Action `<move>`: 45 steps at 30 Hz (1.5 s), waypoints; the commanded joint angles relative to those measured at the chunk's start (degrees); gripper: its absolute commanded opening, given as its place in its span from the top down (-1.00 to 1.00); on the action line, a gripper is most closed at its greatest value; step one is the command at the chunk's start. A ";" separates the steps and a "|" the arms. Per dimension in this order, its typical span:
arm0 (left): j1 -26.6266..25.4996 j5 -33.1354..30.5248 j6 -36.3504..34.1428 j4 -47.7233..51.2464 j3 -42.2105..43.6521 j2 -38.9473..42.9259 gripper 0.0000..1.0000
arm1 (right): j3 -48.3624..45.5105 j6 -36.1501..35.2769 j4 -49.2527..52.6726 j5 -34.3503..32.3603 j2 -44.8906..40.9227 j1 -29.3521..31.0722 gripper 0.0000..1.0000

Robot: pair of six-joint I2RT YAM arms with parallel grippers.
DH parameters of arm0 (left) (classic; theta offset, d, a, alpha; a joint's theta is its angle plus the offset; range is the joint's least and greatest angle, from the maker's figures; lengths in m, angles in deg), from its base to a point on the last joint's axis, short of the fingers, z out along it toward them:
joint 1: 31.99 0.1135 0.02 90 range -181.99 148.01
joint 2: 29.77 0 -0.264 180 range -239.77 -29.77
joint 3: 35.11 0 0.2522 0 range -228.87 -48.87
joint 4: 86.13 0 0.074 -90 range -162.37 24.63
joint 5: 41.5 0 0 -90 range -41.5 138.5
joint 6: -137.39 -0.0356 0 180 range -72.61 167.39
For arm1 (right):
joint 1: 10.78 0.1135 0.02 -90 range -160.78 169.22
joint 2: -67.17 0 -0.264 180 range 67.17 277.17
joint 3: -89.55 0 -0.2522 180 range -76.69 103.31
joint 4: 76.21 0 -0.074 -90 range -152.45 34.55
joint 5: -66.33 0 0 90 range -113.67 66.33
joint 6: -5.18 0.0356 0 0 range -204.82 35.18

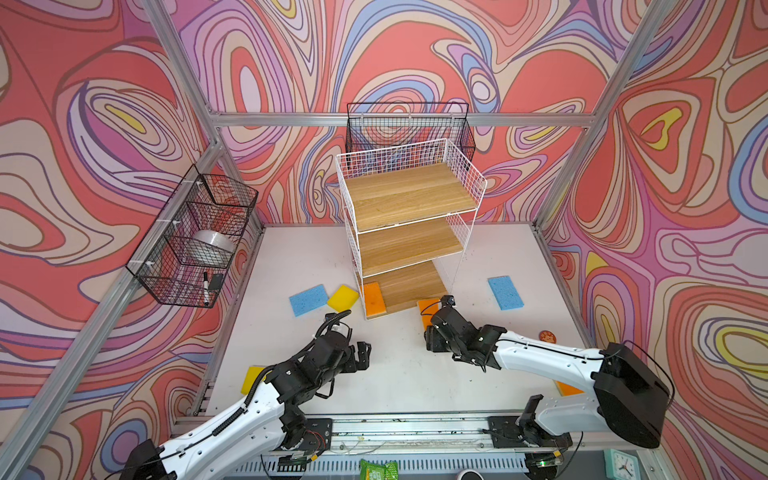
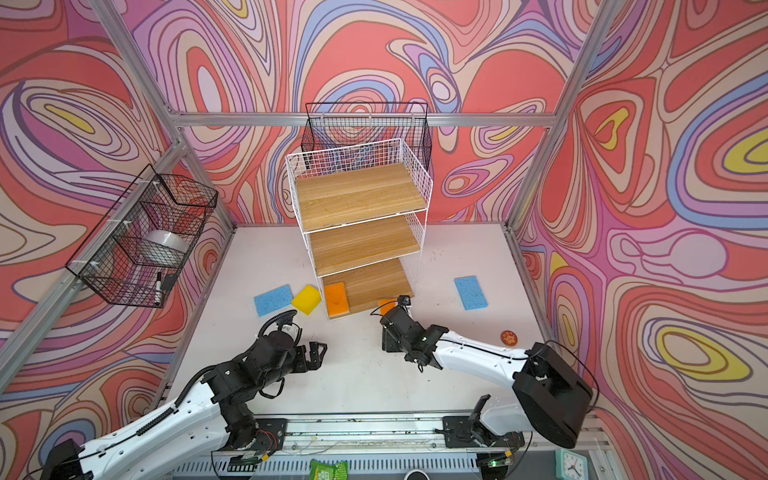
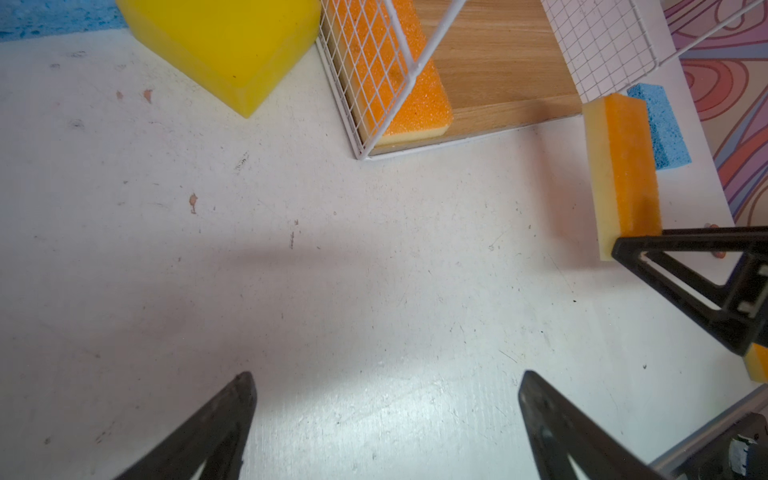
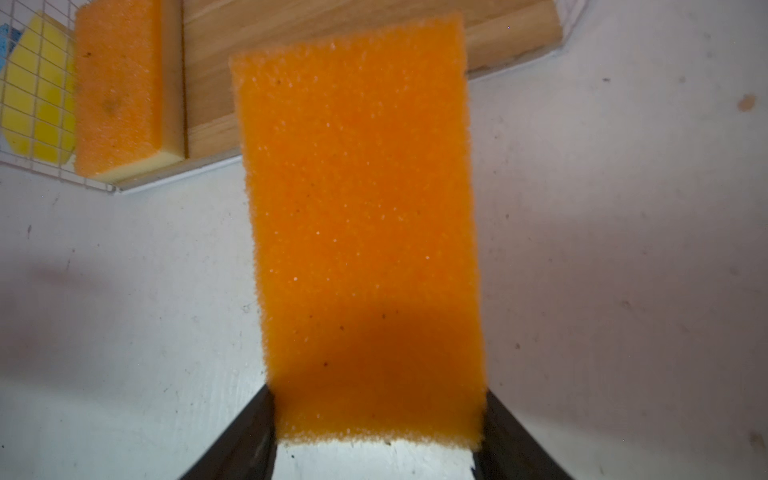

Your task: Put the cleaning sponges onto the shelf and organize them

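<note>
The right claw (image 4: 378, 401) is clamped on the near end of an orange sponge (image 4: 357, 208), with a finger pressed to each long side. The sponge's underside is out of sight. In both top views the claw covers most of that sponge, leaving only an orange strip (image 1: 424, 309) at the front right corner of the shelf (image 1: 409, 195). Whether its far end touches the bottom board (image 4: 332, 25) cannot be told.

The left claw (image 3: 386, 377) hangs wide open over the bare table (image 3: 332, 249), holding nothing.

A second orange sponge (image 1: 372, 298) lies on the bottom board against the left wire wall. Just outside that wall sits a yellow sponge (image 1: 343, 297), with a blue sponge (image 1: 307, 300) beside it. The other blue sponge (image 1: 505, 293) lies apart on the right. The other yellow sponge (image 1: 251, 376) is half hidden behind the left arm. Only a corner of a third orange sponge (image 1: 567, 389) shows under the right arm.
</note>
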 commanded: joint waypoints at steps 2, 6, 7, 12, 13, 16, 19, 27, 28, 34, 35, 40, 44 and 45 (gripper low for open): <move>0.41 -2.49 0.40 -1.31 1.04 0.15 -1.00 | 4.46 -4.13 -3.35 0.00 4.96 0.21 -0.42; 0.44 -3.96 -0.74 -1.52 0.43 -0.29 -1.00 | 8.22 -6.67 -4.60 0.09 9.51 0.21 -0.42; 0.50 -4.21 -0.97 -1.46 0.24 -0.34 -1.00 | 9.10 -7.29 -5.05 0.19 10.61 0.17 -0.42; 0.50 -4.67 -1.12 -1.35 -0.33 -0.30 -1.00 | 12.06 -9.18 -7.92 2.60 15.22 -1.14 -0.42; 0.47 -4.82 -0.99 -1.19 -0.35 -0.21 -1.00 | 12.73 -9.45 -8.09 3.21 16.19 -1.61 -0.42; 0.50 -4.89 -0.56 -0.60 -0.26 0.37 -1.00 | 14.26 -10.67 -9.43 4.55 18.43 -2.34 -0.41; 0.50 -5.06 -0.44 -0.13 -0.12 0.93 -1.00 | 15.94 -11.61 -9.50 4.49 19.97 -2.54 -0.41; 0.50 -5.92 -1.25 0.41 -0.87 0.85 -1.00 | 18.73 -11.93 -11.26 5.96 24.48 -3.12 -0.40; 0.50 -5.94 -1.26 0.37 -0.77 0.84 -1.00 | 18.84 -11.94 -11.45 6.13 24.78 -3.16 -0.40; 0.50 -5.99 -1.07 1.26 -0.43 1.83 -1.00 | 20.62 -11.75 -11.63 6.42 26.42 -3.74 -0.40; 0.50 -6.05 -0.98 1.52 -0.35 2.12 -1.00 | 20.97 -11.67 -11.64 6.34 26.79 -3.75 -0.40; 0.50 -6.46 -0.98 2.33 -0.08 3.47 -1.00 | 22.81 -10.96 -10.96 6.22 28.25 -4.02 -0.40; 0.48 -6.52 -1.23 2.50 -0.16 3.66 -1.00 | 23.91 -10.77 -10.87 6.44 29.21 -3.90 -0.40; 0.48 -6.56 -1.33 2.59 -0.09 3.66 -1.00 | 24.19 -10.71 -10.66 6.13 29.44 -3.99 -0.40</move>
